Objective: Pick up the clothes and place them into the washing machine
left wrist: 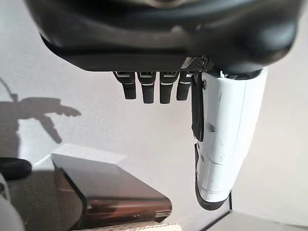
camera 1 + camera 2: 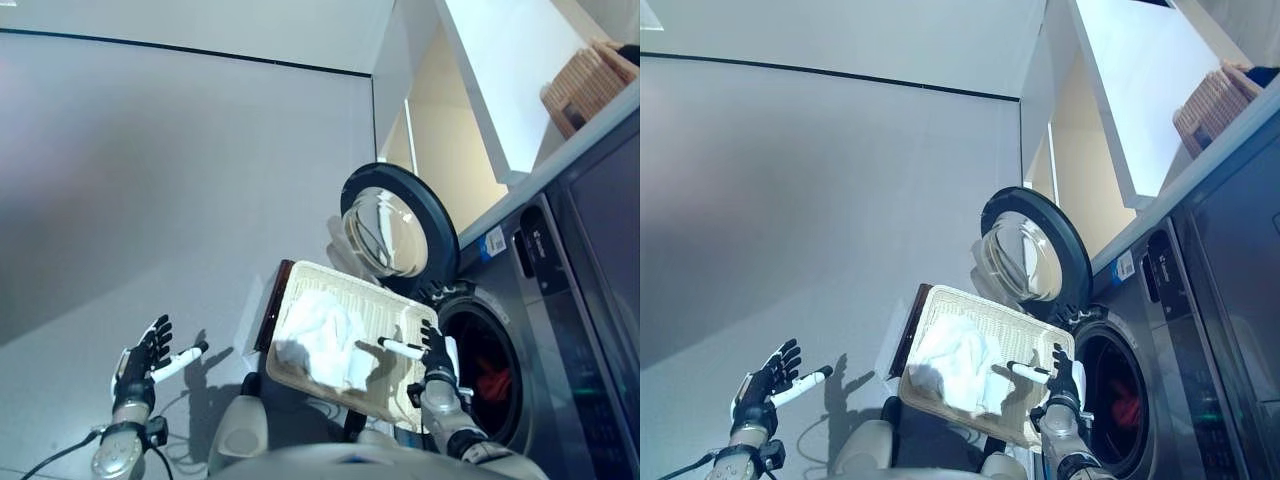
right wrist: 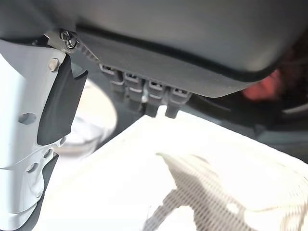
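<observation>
Robot's left hand [image 2: 140, 362]: dark fingers, a thumb under a white cover tipped in black, on a silver-grey wrist. Right hand [image 2: 434, 352]: likewise dark, with a white-covered thumb. Close up, the left thumb cover [image 1: 225, 139] shows small holes and a dark strip along its side; the right thumb cover [image 3: 24, 144] carries a screw.

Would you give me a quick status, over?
Both hands open, left hand, right hand. White cloth in basket. Washer door open, nothing blocking.
</observation>
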Motion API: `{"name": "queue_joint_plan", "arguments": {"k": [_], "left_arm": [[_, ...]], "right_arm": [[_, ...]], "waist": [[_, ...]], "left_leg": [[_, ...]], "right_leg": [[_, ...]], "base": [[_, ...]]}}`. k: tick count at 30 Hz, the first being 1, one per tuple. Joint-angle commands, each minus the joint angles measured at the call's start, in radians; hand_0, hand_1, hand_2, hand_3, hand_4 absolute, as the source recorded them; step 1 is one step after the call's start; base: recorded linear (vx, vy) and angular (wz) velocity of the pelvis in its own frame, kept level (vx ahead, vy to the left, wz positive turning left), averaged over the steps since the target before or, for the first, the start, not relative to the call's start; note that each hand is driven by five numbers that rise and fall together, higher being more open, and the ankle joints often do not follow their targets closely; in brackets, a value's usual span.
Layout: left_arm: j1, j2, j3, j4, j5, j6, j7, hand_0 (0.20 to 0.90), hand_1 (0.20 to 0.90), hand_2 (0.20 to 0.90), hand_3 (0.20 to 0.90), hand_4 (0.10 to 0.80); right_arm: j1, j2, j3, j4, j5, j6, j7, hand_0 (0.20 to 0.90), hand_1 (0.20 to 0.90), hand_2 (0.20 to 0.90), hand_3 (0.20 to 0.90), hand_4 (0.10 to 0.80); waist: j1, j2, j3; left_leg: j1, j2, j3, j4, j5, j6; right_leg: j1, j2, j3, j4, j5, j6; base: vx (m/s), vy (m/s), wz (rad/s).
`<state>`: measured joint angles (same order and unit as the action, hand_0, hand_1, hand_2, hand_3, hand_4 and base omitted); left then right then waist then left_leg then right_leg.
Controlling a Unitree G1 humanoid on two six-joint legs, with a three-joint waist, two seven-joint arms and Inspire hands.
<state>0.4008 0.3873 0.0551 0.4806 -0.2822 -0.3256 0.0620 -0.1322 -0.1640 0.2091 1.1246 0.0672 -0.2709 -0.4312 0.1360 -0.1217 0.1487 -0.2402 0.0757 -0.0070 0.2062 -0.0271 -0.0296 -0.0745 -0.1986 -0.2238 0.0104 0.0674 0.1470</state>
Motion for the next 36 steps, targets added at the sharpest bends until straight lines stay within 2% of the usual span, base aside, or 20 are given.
{"name": "queue_joint_plan", "arguments": {"k": [1, 4, 5, 11, 17, 25, 29, 32, 36], "left_arm": [[0.033, 0.042, 0.071, -0.092, 0.032, -0.075, -0.002, 0.9, 0.9, 0.9, 0.9, 0.8], [0.046, 0.054, 0.07, -0.115, 0.04, -0.076, -0.011, 0.9, 0.9, 0.9, 0.9, 0.8], [0.051, 0.076, 0.062, -0.127, 0.05, -0.076, -0.026, 0.9, 0.9, 0.9, 0.9, 0.8], [0.055, 0.121, 0.049, -0.167, 0.036, -0.075, -0.036, 0.9, 0.9, 0.9, 0.9, 0.8], [0.036, 0.141, 0.032, -0.166, 0.044, -0.073, -0.039, 0.9, 0.9, 0.9, 0.9, 0.8], [0.022, 0.169, 0.017, -0.225, 0.019, -0.075, -0.049, 0.9, 0.9, 0.9, 0.9, 0.8], [0.017, 0.178, 0.018, -0.232, 0.008, -0.073, -0.045, 0.9, 0.9, 0.9, 0.9, 0.8], [0.016, 0.197, 0.01, -0.25, -0.02, -0.082, -0.047, 0.9, 0.9, 0.9, 0.9, 0.8], [0.013, 0.207, 0.002, -0.249, -0.027, -0.081, -0.046, 0.9, 0.9, 0.9, 0.9, 0.8]], "right_arm": [[-0.01, -0.032, 0.057, -0.064, -0.15, -0.006, -0.014, 0.9, 0.9, 0.9, 0.9, 0.8], [-0.014, -0.028, 0.126, -0.056, -0.261, 0.014, -0.011, 0.9, 0.9, 0.9, 0.9, 0.8], [-0.038, -0.031, 0.179, -0.045, -0.333, 0.03, 0.001, 0.9, 0.9, 0.9, 0.9, 0.8], [-0.11, 0.003, 0.187, 0.014, -0.35, 0.052, -0.022, 0.9, 0.9, 0.9, 0.9, 0.8], [-0.125, -0.012, 0.235, -0.012, -0.421, 0.058, -0.016, 0.9, 0.9, 0.9, 0.9, 0.8], [-0.163, -0.003, 0.216, 0.007, -0.412, 0.068, -0.032, 0.9, 0.9, 0.9, 0.9, 0.8], [-0.192, 0.007, 0.201, 0.037, -0.397, 0.082, -0.048, 0.9, 0.9, 0.9, 0.9, 0.8], [-0.226, 0.004, 0.188, 0.053, -0.381, 0.084, -0.07, 0.9, 0.9, 0.9, 0.9, 0.8], [-0.26, 0.002, 0.201, 0.059, -0.388, 0.09, -0.082, 0.9, 0.9, 0.9, 0.9, 0.8]], "waist": [[0.04, 0.005, -0.038], [0.054, -0.014, -0.042], [0.069, -0.022, -0.034], [0.098, -0.024, 0.009], [0.096, -0.02, 0.056], [0.084, 0.008, 0.116], [0.082, 0.036, 0.133], [0.086, 0.067, 0.145], [0.093, 0.078, 0.148]], "left_leg": [[0.066, 0.027, -0.005, -0.183, 0.077, -0.031], [0.064, 0.024, -0.013, -0.176, 0.072, -0.03], [0.052, 0.017, -0.025, -0.16, 0.065, -0.028], [-0.01, -0.008, -0.049, -0.082, 0.04, -0.019], [-0.075, -0.015, -0.066, 0.008, 0.011, -0.019], [-0.18, -0.027, -0.088, 0.171, -0.04, -0.006], [-0.235, -0.032, -0.094, 0.243, -0.069, 0.001], [-0.295, -0.047, -0.103, 0.271, -0.062, 0.005], [-0.318, -0.053, -0.107, 0.266, -0.051, 0.005]], "right_leg": [[0.015, -0.02, -0.041, 0.001, 0.019, 0.064], [0.02, -0.02, -0.05, 0.0, 0.023, 0.068], [0.024, -0.02, -0.056, 0.005, 0.021, 0.069], [0.006, -0.027, -0.078, 0.036, 0.012, 0.066], [-0.019, -0.033, -0.083, 0.07, 0.002, 0.061], [-0.089, -0.062, -0.085, 0.174, -0.022, 0.051], [-0.139, -0.077, -0.076, 0.239, -0.041, 0.045], [-0.187, -0.085, -0.08, 0.27, -0.046, 0.042], [-0.214, -0.085, -0.087, 0.277, -0.046, 0.039]], "base": [[0.041, 0.0, 0.07], [0.026, -0.009, 0.1], [0.003, -0.026, 0.06], [-0.053, -0.013, 0.2], [-0.086, -0.01, 0.11], [-0.08, 0.024, 0.07], [-0.094, 0.057, 0.08], [-0.107, 0.05, 0.09], [-0.058, 0.016, 0.13]]}}
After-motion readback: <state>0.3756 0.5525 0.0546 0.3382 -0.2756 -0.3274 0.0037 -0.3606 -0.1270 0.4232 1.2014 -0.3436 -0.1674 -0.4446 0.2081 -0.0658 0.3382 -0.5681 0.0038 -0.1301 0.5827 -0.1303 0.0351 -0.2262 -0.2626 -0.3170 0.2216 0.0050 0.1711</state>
